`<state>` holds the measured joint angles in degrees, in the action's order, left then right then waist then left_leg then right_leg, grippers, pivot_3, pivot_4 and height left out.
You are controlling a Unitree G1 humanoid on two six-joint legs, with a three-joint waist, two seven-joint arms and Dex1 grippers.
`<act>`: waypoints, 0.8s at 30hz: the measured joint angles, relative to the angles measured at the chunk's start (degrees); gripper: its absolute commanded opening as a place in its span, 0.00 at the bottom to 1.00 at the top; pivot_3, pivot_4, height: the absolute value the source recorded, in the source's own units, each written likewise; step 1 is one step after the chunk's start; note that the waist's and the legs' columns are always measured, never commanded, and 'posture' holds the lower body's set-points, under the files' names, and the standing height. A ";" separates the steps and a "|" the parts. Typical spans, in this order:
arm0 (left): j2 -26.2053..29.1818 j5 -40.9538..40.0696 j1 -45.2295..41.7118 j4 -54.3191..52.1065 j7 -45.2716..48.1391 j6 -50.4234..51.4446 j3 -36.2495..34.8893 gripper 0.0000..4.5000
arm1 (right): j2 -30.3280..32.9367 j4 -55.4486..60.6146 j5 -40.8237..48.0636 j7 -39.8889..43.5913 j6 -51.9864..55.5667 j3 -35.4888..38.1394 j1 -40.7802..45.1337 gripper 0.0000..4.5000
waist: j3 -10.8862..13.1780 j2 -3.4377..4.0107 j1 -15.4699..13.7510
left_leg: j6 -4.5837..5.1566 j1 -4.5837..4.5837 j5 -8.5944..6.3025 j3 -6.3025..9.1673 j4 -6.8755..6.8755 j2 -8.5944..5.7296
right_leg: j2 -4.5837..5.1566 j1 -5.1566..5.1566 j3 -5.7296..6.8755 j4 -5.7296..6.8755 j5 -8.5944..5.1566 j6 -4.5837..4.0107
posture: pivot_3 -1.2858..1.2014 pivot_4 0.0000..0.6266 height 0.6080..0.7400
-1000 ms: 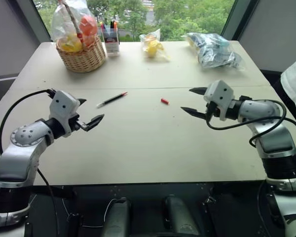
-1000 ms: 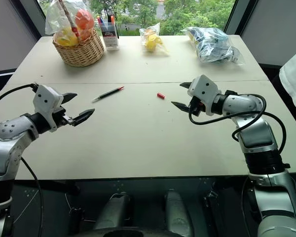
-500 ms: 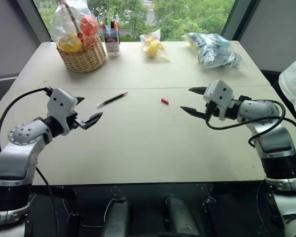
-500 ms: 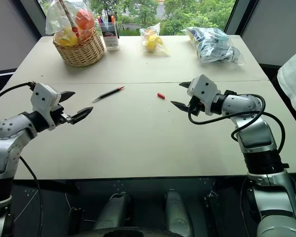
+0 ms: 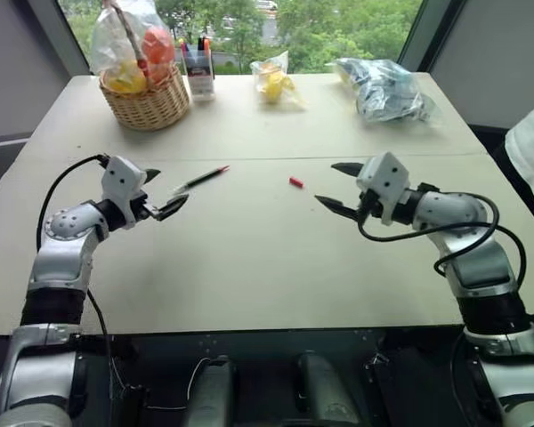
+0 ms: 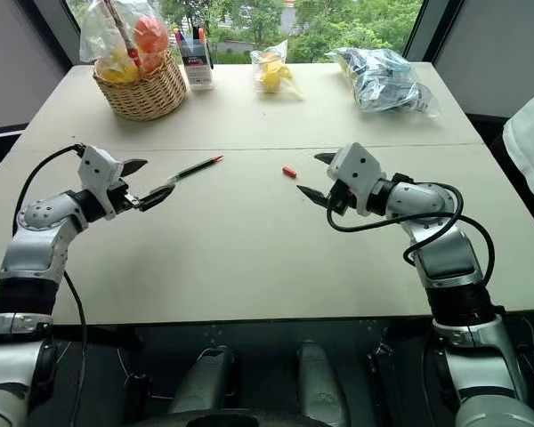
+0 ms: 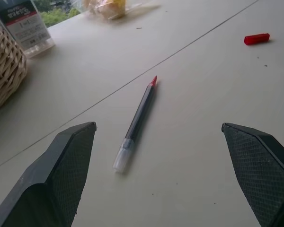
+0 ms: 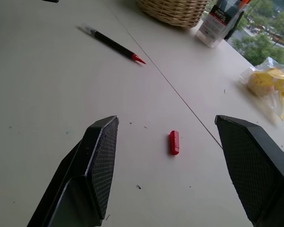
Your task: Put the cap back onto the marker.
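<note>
Left pincer (image 5: pixel 165 190) fingers apart, empty, now further forward than a second ago, tips just short of the marker (image 5: pixel 201 179). Marker lies uncapped on the worktop (image 5: pixel 249 258), red tip toward 2 o'clock, its pale back end partly hidden behind the pincer fingertip in the head views. Cap (image 5: pixel 295 182) lies alone at 3 o'clock of the marker, well apart. Right pincer (image 5: pixel 334 187) fingers apart, empty, at 4 o'clock of the cap, shifted slightly left. Basket (image 5: pixel 147 93) at far left corner, top cut off.
</note>
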<state>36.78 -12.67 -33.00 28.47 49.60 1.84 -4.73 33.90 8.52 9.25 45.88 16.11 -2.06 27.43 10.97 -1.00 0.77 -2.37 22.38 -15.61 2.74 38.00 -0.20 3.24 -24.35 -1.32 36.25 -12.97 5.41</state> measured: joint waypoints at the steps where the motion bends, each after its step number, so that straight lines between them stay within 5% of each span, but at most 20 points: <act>1: -0.18 0.81 -2.25 4.06 1.04 -1.95 0.72 0.99 | -0.51 1.00 0.35 -0.56 0.69 0.00 -0.67 0.74 | 0.00 0.00 -0.01 | 0.00 0.01 0.00 0.00 0.01 0.00 | 0.00 0.00 0.00 0.01 0.00 0.00 | 0.52 0.24 1.00; 12: -2.76 8.98 -22.15 36.67 3.83 -11.38 3.96 0.99 | -3.53 10.67 0.96 -7.10 5.87 0.07 -8.74 0.74 | 0.00 -0.03 0.05 | 0.04 0.05 -0.02 0.03 0.02 -0.04 | 0.00 -0.01 0.03 0.01 0.00 0.03 | 0.52 0.24 1.00; 24: -6.08 14.82 -26.31 45.87 -1.90 -9.55 4.55 0.99 | -3.33 16.58 0.81 -11.47 8.91 0.69 -12.60 0.74 | 0.01 -0.04 0.02 | 0.05 0.06 -0.03 0.06 0.02 -0.04 | 0.00 -0.01 0.04 0.01 0.00 0.04 | 0.52 0.24 1.00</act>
<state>30.70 2.15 -59.30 74.34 47.70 -7.72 -0.18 30.57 25.10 10.07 34.41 25.01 -1.37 14.83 10.98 -1.05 0.79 -2.33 22.44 -15.63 2.80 38.03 -0.24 3.25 -24.36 -1.28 36.25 -12.96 5.45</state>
